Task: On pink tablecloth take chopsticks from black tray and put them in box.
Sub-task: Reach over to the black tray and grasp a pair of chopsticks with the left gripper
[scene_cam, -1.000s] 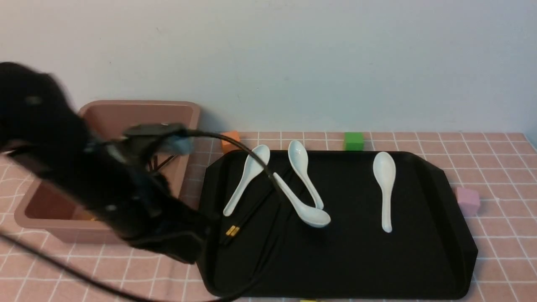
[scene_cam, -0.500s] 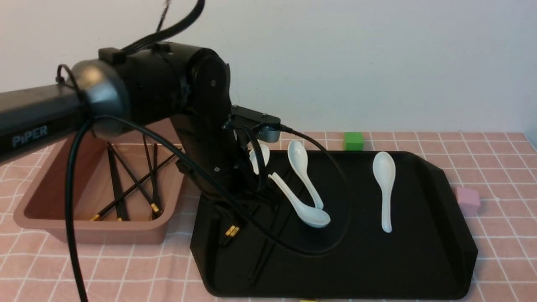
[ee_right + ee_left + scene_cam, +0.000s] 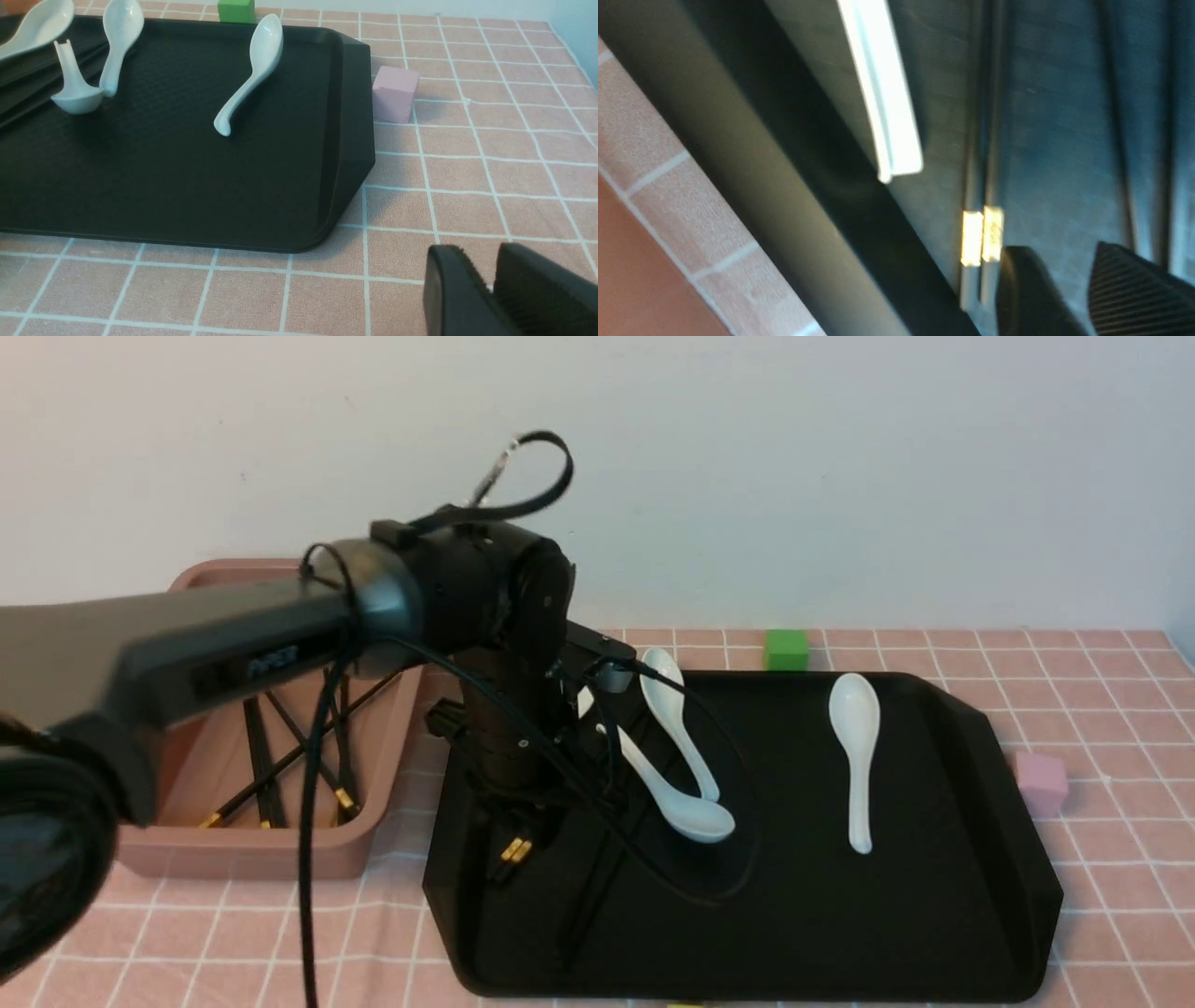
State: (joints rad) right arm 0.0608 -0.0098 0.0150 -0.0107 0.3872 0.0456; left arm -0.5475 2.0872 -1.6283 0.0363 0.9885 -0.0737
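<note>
Toward the front right corner of the table, the right gripper [image 3: 495, 289] hovers over the pink tablecloth [image 3: 467, 186] with white grid lines, its black fingers slightly apart and empty. The large flat black tray [image 3: 934, 933] of plastic lies in the middle. Over its left part the left gripper [image 3: 1078, 298] hangs low, fingers a little apart, grasping nothing. A pair of thin black chopsticks [image 3: 992, 233] with gold bands lies on the tray just beside one finger. More chopsticks lie crossed in the deep dusty-pink plastic box [image 3: 233, 859] toward the back left corner.
</note>
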